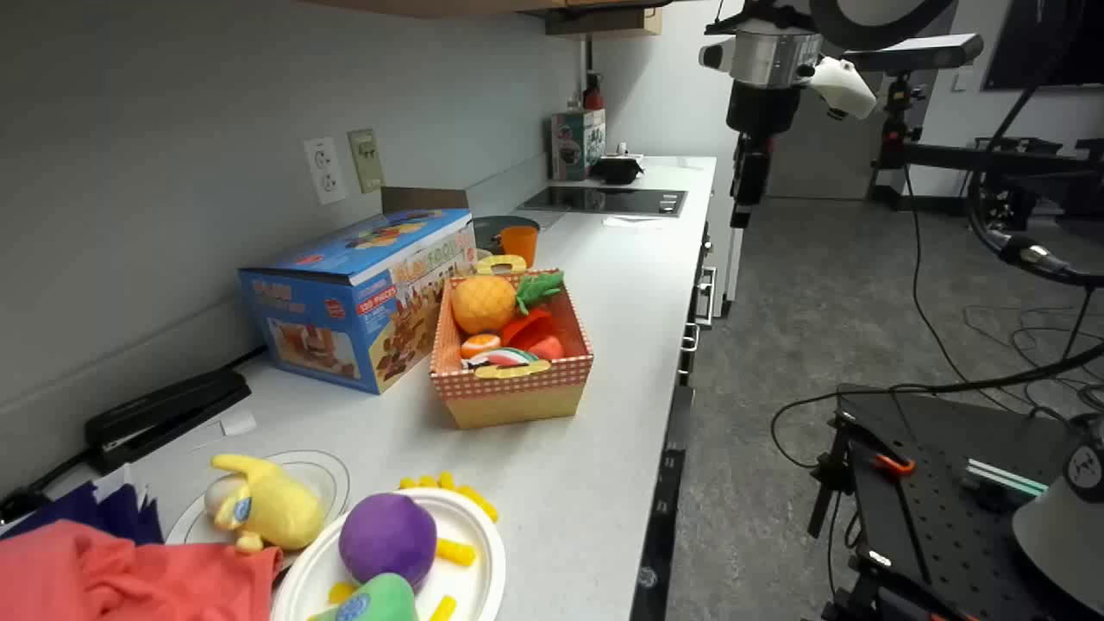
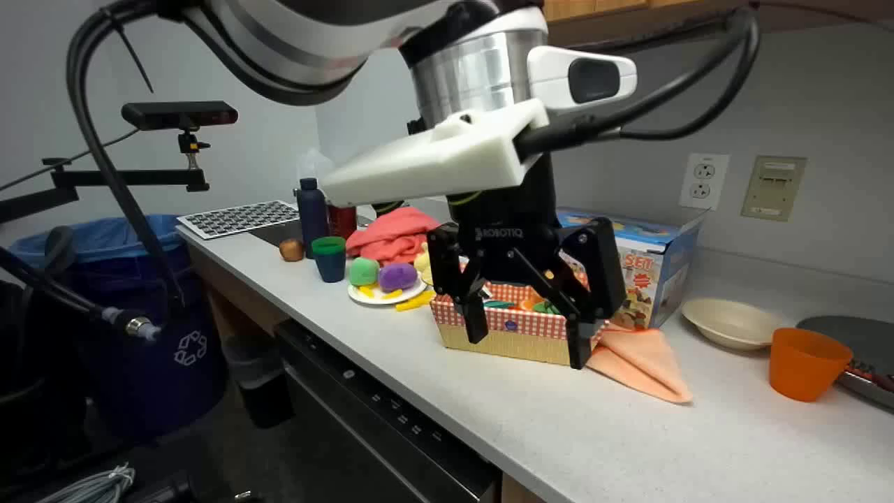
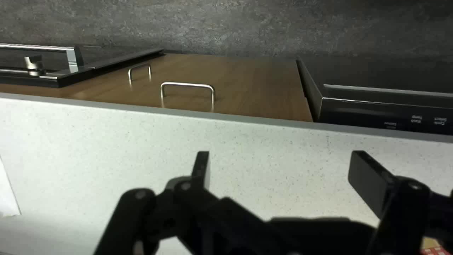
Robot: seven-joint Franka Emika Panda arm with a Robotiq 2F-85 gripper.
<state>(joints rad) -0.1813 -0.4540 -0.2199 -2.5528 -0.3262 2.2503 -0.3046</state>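
Red-and-white checked open basket (image 1: 517, 408) with a yellow-tan lower wall, standing on the speckled white countertop (image 1: 604, 453) just beside the blue printed cardboard box (image 1: 362, 302) and holding a yellow-orange toy pineapple (image 1: 481, 304). Your black two-fingered gripper (image 3: 279, 156) hangs clear of the basket, its fingers spread wide apart with nothing between them. Because the wrist view gives you only the basket's corner, best judge clearance in both exterior views and keep the fingers from brushing it.

In both exterior views, looks opposite ways along the counter (image 1: 634, 345), sharing the basket (image 1: 516, 397). In the wrist view, faces closely downward.
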